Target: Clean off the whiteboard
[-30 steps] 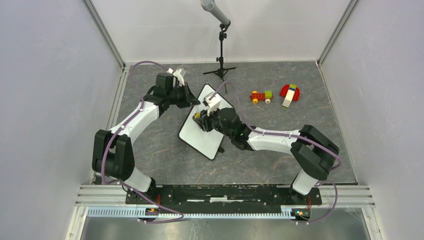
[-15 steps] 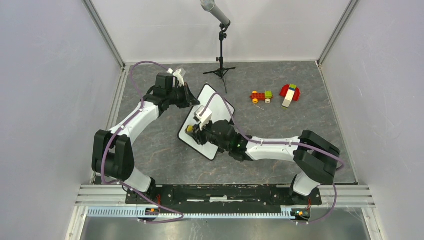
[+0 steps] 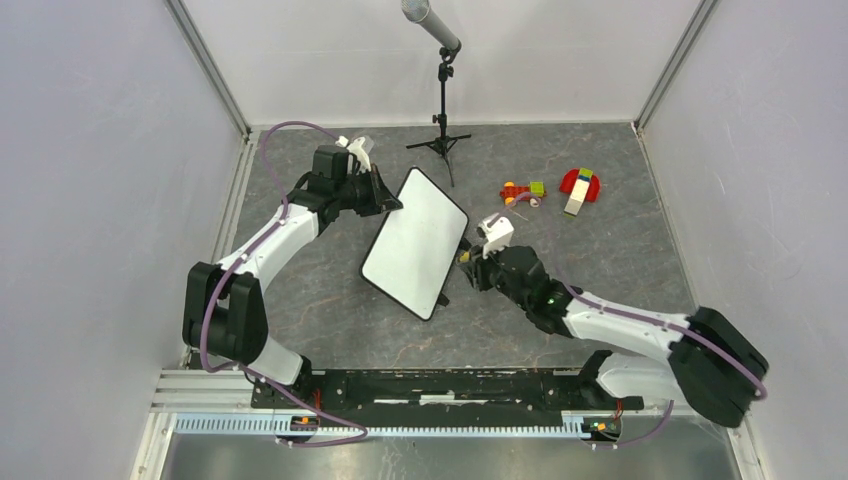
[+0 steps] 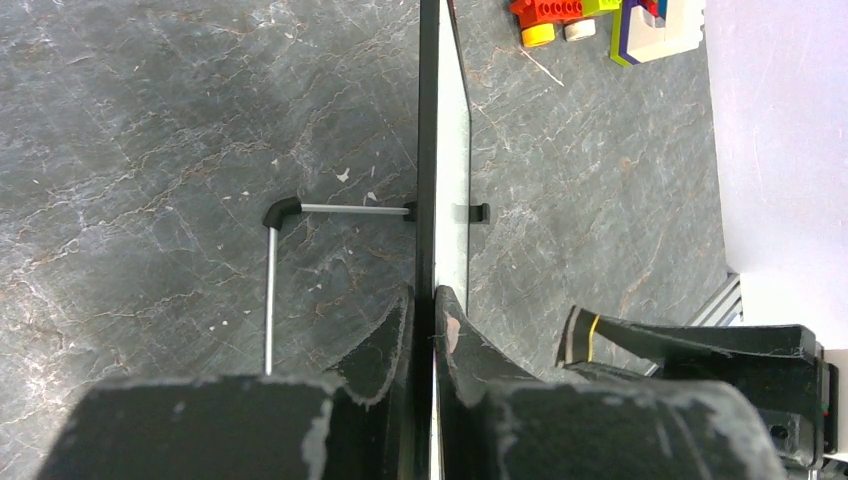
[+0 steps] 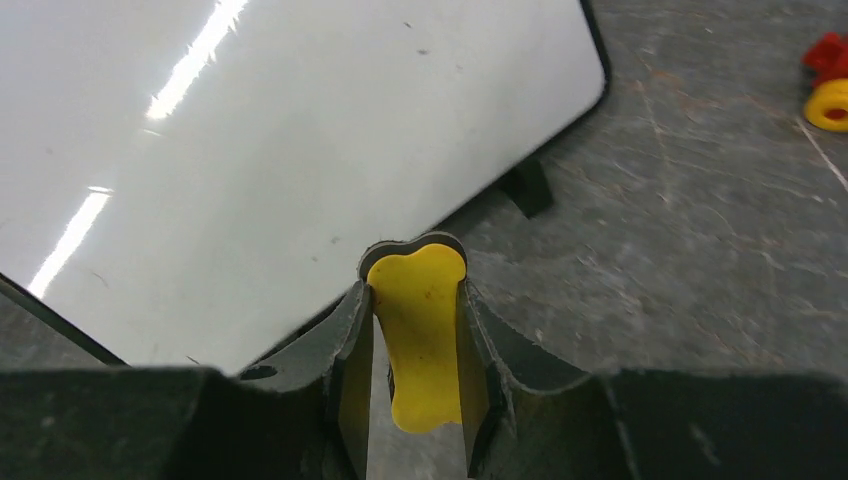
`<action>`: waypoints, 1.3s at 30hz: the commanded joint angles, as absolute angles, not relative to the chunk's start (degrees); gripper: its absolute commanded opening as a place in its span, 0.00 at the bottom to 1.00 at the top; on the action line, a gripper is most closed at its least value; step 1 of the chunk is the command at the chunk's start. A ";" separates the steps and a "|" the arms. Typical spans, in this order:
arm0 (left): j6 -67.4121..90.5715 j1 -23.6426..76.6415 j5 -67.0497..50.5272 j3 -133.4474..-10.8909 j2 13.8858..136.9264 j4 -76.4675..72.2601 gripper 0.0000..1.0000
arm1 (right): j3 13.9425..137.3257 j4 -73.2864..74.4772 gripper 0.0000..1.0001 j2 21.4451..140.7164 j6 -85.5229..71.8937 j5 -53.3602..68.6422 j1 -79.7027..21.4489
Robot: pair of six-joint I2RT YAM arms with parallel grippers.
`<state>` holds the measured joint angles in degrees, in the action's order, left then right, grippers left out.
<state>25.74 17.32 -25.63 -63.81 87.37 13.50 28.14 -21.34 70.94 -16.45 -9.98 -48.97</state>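
Observation:
The whiteboard stands tilted on the grey table, its face plain white apart from a few tiny dark specks. My left gripper is shut on its upper left edge. In the left wrist view the board runs edge-on between the two fingers of that gripper. My right gripper hovers just off the board's right edge, shut on a yellow eraser with a black pad at its tip. In the right wrist view the right gripper points at the board's lower right edge.
A microphone stand rises at the back, behind the board. A toy car and a red block toy lie to the right of it. The board's wire prop rests on the table behind it.
My right gripper has swept with the eraser from over the board's face to the right, off its edge, and its arm has stretched out low. The left gripper kept its hold.

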 commanded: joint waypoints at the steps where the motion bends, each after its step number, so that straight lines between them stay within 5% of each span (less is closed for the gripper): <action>1: 25.83 18.95 -26.10 -64.51 86.22 16.83 0.06 | 24.50 -8.71 0.26 63.86 -14.50 -20.88 -48.11; 9: 25.66 19.07 -26.93 -64.51 85.43 16.86 0.22 | 22.49 6.14 0.28 61.83 -19.89 -20.29 -47.46; 15: 24.12 19.06 -28.10 -64.51 84.51 16.96 0.42 | 22.30 7.38 0.42 61.58 -19.50 -19.64 -47.47; 19: 21.91 19.24 -26.22 -64.01 81.91 17.27 0.57 | 23.81 8.88 0.60 61.30 -18.58 -20.26 -47.46; 27: 14.76 21.35 -12.68 -63.90 74.99 20.22 0.66 | 25.93 11.88 0.98 56.08 -16.59 -20.36 -47.47; 39: 10.48 24.35 -6.66 -63.44 57.98 19.86 0.75 | 34.54 25.42 0.98 37.71 -13.08 -24.36 -47.46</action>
<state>12.91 24.21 -7.42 -62.72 64.29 20.95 27.75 19.90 42.52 -15.00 -21.06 -47.51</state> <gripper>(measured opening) 0.725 0.979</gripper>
